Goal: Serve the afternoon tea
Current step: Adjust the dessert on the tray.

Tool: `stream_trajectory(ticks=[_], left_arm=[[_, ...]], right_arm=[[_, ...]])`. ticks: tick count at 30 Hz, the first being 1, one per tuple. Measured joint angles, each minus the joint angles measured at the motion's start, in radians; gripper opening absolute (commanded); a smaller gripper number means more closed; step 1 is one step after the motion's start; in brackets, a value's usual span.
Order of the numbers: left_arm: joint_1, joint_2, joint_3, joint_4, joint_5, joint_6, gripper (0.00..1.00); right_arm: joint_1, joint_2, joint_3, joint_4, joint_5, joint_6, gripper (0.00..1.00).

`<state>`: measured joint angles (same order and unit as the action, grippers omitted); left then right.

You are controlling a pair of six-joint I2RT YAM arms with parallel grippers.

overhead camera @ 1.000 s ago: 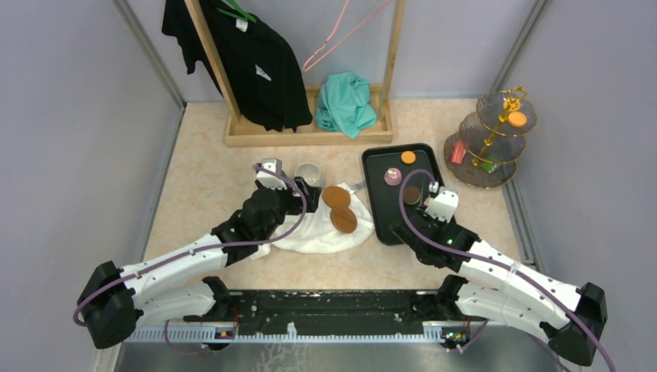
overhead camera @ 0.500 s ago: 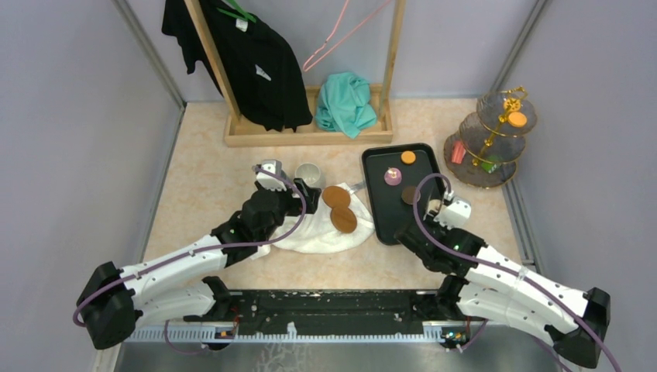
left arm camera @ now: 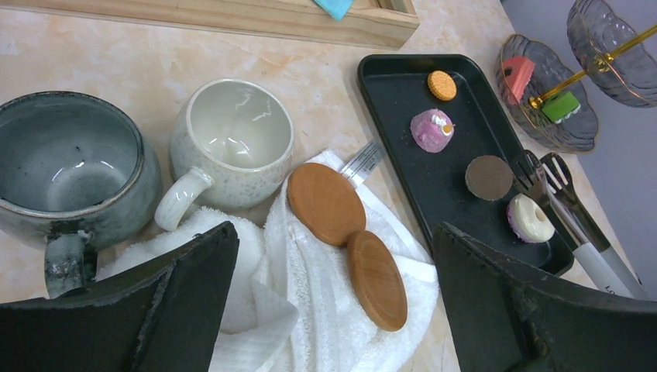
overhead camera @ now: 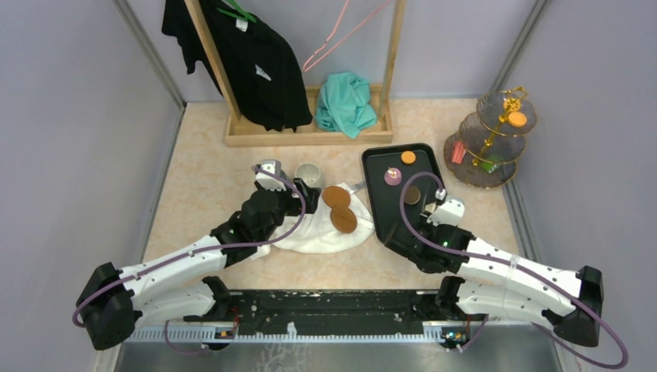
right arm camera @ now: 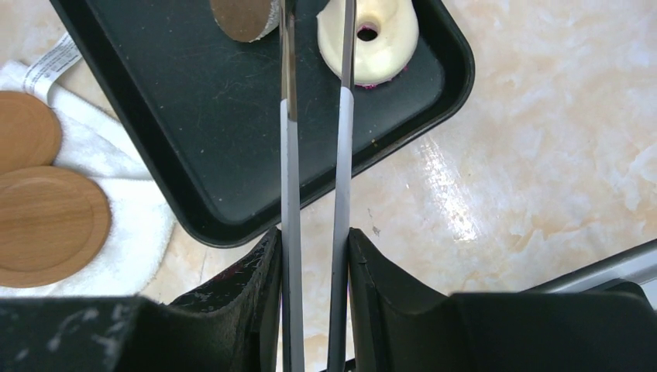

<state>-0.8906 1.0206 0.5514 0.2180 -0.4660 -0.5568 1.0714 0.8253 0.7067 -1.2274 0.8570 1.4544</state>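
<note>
**Right gripper** (right arm camera: 314,256): clenched on one pair of tongs (right arm camera: 288,155). Each finger presses one tong arm from outside, and the two arms run parallel with a narrow gap between them. The tongs reach over the near right corner of one black tray (right arm camera: 178,178). One arm crosses the white doughnut (right arm camera: 387,31). The other arm passes between that doughnut and the brown disc (right arm camera: 240,15). Whether the tips touch the doughnut cannot be determined.

**Tray contents:** four sweets.
- One white doughnut
- One brown disc
- One pink sweet (left arm camera: 431,129)
- One orange disc (left arm camera: 442,84), farthest from the arms

**Left gripper** (left arm camera: 333,240): released, with the jaws fully apart and nothing between them. It hangs over one white towel (left arm camera: 310,325) lying left of the tray. Two wooden discs (left arm camera: 327,203) lie on the towel, touching each other. Two mugs stand upright at the towel's far edge, side by side: the grey mug (left arm camera: 73,178) on the left and one pale mug (left arm camera: 232,147) on the right.

**Three-tier stand** (overhead camera: 488,143): one unit, upright at the far right of the table (overhead camera: 217,155), beyond the tray and apart from it. It carries three pieces. A second orange disc (overhead camera: 517,119) lies on the top tier. One red piece (left arm camera: 517,74) and one green piece (left arm camera: 561,106) lie lower down.
</note>
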Motion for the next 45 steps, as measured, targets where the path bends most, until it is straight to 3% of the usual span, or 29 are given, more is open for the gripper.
stream_trajectory(ticks=[10,20,32,45], left_arm=[[0.000,-0.012,-0.005,0.006,-0.001,0.003,0.99],[0.000,-0.032,-0.016,0.009,0.000,0.009,0.99],[0.000,-0.051,-0.050,0.037,0.027,0.009,0.99],[0.000,-0.069,-0.077,0.060,0.050,0.003,0.99]], right_arm=[[0.161,0.105,0.108,-0.183,0.032,0.219,0.32],[0.245,0.148,0.108,-0.245,-0.005,0.390,0.32],[0.256,0.183,0.105,-0.251,-0.042,0.505,0.33],[0.256,0.299,0.145,-0.253,-0.007,0.509,0.32]])
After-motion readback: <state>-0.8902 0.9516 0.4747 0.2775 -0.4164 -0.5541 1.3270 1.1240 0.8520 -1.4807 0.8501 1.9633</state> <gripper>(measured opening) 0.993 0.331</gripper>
